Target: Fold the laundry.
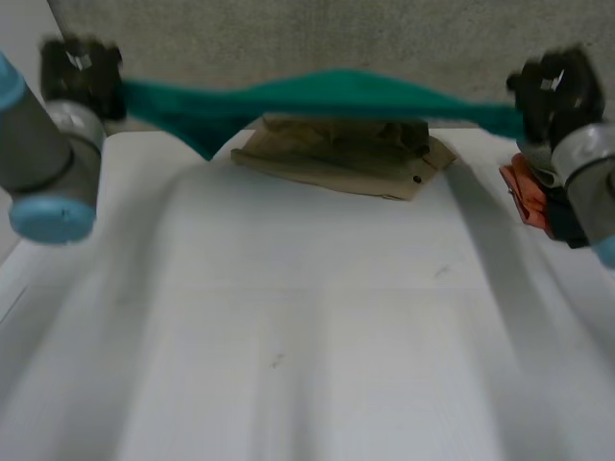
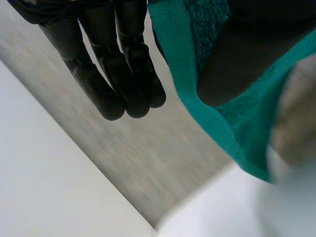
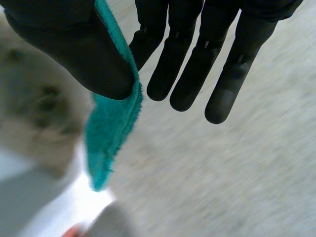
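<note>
Currently towel [image 1: 327,96] hangs stretched across the upper frame. Left hand [image 1: 82,72] and right hand [image 1: 557,86] each pinch one end under the thumb, other fingers straight. Judgement: keep tension even and lower it flat onto table [image 1: 307,336], clear of tan garment [image 1: 346,154].

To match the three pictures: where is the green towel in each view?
Head view: green towel stretched in the air between the left hand and the right hand.
Left wrist view: towel under the thumb, beside the fingers.
Right wrist view: towel hanging from under the thumb.
Shared landmark: tan garment behind the towel, blurred in both wrist views.
</note>
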